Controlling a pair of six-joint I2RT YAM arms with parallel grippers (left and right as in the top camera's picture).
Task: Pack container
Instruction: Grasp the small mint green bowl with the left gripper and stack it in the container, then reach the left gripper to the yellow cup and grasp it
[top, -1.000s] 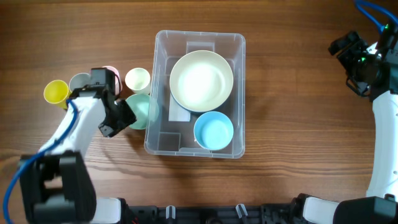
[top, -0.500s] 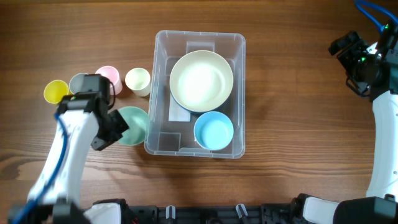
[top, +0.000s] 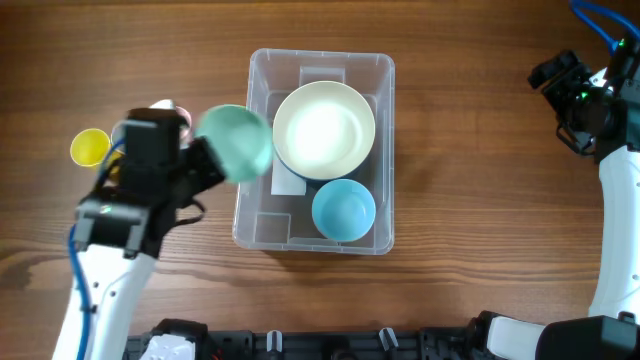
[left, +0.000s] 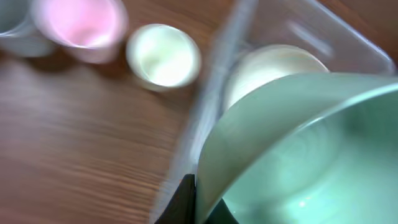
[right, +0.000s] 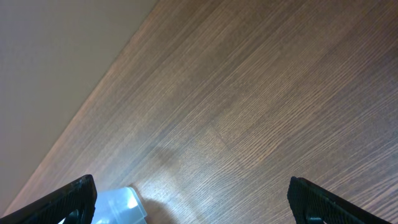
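From overhead: container (top: 384, 170) at the middle of the wooden surface (top: 480, 250), with a large cream bowl (top: 324, 130) and a blue bowl (top: 343, 208) side by side inside. Left gripper (top: 204, 162) clenched on a green bowl (top: 236, 142), tilted, raised over the container's left wall. Yellow cup (top: 89, 147) well off to the left; pink cup (top: 166, 105) mostly hidden behind the arm. Right gripper (top: 553, 73) far off at the upper right.

At the left wrist: heavily blurred. Green bowl filling the lower right, covering much of the cream bowl; two dark fingertips visible on either side of its rim; small cream cup (left: 163, 55) beside the container's wall.

At the right wrist: wood grain, fingertips (right: 74, 196) wide apart at the bottom corners, released; a corner of the container cut off at the bottom edge.
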